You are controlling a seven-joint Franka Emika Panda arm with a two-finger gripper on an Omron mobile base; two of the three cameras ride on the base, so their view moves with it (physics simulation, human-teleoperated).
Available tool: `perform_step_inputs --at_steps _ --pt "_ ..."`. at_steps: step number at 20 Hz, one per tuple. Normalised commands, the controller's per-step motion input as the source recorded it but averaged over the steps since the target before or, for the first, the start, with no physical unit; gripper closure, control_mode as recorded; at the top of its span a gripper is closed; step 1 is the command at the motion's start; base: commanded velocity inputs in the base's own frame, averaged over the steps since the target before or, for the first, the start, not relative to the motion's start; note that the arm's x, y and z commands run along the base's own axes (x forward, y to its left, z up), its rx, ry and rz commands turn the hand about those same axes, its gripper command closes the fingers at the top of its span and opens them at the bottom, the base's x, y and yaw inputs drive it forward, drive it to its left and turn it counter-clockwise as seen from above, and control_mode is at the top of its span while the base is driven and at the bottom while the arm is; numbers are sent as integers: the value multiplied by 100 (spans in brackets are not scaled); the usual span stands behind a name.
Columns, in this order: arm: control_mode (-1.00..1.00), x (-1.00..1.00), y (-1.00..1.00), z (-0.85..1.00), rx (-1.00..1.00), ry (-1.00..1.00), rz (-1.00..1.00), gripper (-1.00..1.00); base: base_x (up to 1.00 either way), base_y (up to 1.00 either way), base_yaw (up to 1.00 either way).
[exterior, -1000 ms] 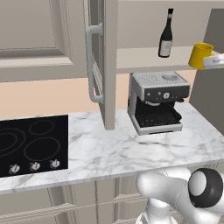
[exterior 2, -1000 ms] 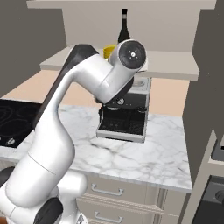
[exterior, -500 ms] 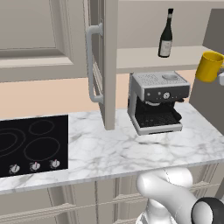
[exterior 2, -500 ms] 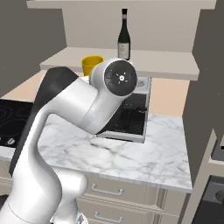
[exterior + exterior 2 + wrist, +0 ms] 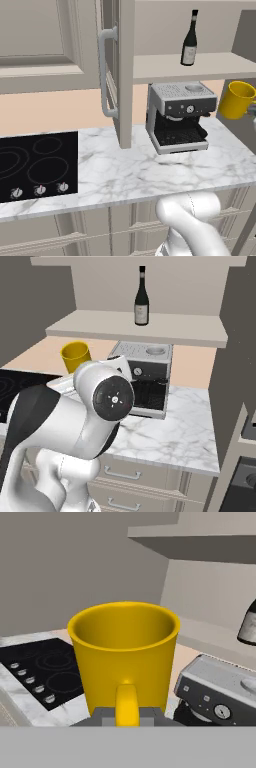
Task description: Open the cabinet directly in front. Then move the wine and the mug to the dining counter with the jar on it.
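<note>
The pincer [image 5: 127, 714] is clamping the small bright yellow mug [image 5: 125, 657] by its handle, holding it upright in the air at three o'clock of the silver coffee machine [image 5: 180, 115]. The dark glass wine bottle [image 5: 189, 39] is standing on the cabinet shelf [image 5: 200, 67].

The mug [image 5: 124, 662] has its base cut off in the hand view, and the fingers on its handle are mostly hidden — only grey stubs show. In the left base view the gripper [image 5: 253, 111] runs off the right edge. The wine [image 5: 248, 623] is fully in view there; its label [image 5: 141, 314] is too small to read. The arm hides part of the coffee machine [image 5: 147, 376].
</note>
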Motion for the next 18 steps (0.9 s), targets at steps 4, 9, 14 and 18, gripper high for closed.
perform_step_inputs --at_steps 4,9,14,18 --pt "-100 -51 40 -36 -1 -3 8 100 0 0 0" --pt "-100 -36 31 -35 0 -1 8 100 0 0 0" --pt "-100 -27 7 -37 0 0 6 100 0 0 0" --pt "-100 -22 11 -46 -1 0 5 100 0 0 0"
